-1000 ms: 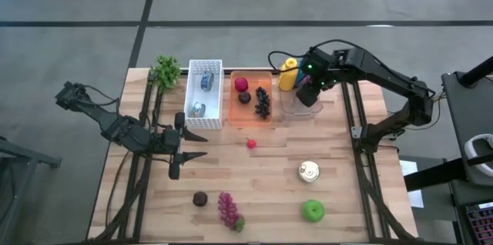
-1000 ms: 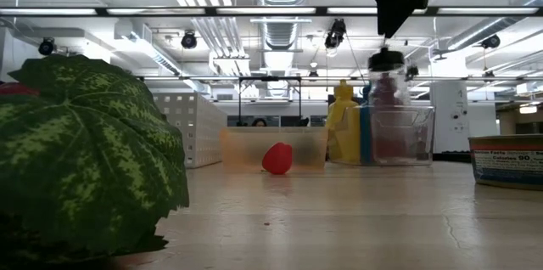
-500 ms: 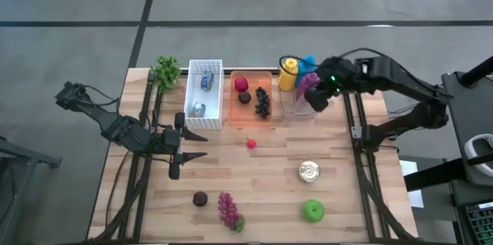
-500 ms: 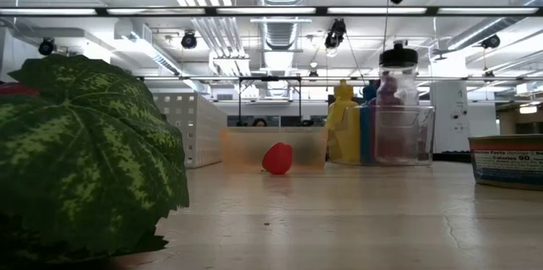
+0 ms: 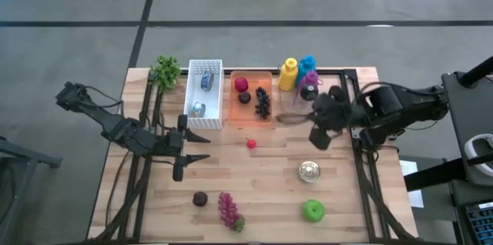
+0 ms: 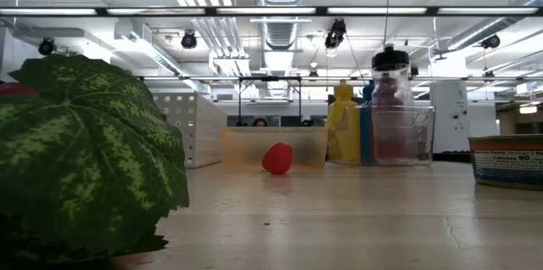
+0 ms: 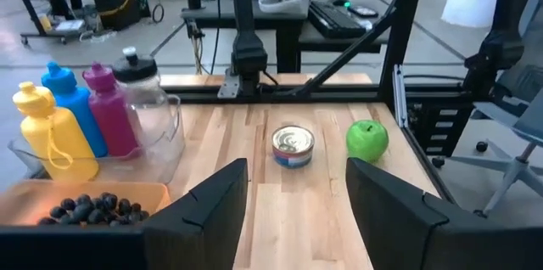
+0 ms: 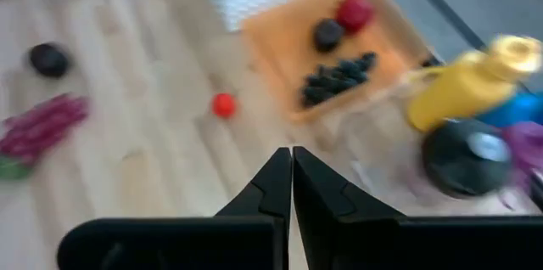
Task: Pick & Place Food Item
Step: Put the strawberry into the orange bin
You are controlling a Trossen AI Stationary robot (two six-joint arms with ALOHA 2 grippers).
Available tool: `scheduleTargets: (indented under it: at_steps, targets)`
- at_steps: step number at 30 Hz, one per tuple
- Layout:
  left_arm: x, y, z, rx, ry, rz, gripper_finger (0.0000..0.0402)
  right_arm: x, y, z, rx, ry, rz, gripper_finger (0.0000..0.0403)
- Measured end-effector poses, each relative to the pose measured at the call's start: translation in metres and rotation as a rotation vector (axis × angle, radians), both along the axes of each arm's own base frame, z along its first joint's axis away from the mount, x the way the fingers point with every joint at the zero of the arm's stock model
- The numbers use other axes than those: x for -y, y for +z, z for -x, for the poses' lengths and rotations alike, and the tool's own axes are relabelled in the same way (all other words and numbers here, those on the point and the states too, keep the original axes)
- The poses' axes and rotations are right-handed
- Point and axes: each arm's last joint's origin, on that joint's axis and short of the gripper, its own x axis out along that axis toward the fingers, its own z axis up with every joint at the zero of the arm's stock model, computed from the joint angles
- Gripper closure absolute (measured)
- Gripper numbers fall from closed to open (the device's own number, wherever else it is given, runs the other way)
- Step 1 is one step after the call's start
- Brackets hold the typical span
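Strawberry, small and red, sits loose on the table just in front of the orange tray; probably light, hard plastic, slippery, so pinch across its middle. Left end effector, fingers parted, empty, waits beside it; right end effector clenched, empty.

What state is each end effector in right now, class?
Left end effector: open, holding nothing, hovering over the table.
Right end effector: shut, fingers pressed together, holding nothing.
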Motion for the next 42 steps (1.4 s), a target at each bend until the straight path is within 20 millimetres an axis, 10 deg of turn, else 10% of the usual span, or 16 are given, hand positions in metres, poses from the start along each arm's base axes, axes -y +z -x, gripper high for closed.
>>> scheduleTargets:
  at_steps: [18, 42]
  targets:
    - [0.032, -0.021, -0.054, -0.151, 0.008, -0.017, 0.0224, -0.061, -0.003, 0.016, 0.041, 0.313, 0.061, 0.0394]
    - [0.032, -0.091, -0.131, -0.396, 0.178, -0.01, 0.0209, -0.071, -0.018, 0.016, 0.016, 0.359, 0.065, 0.0394]
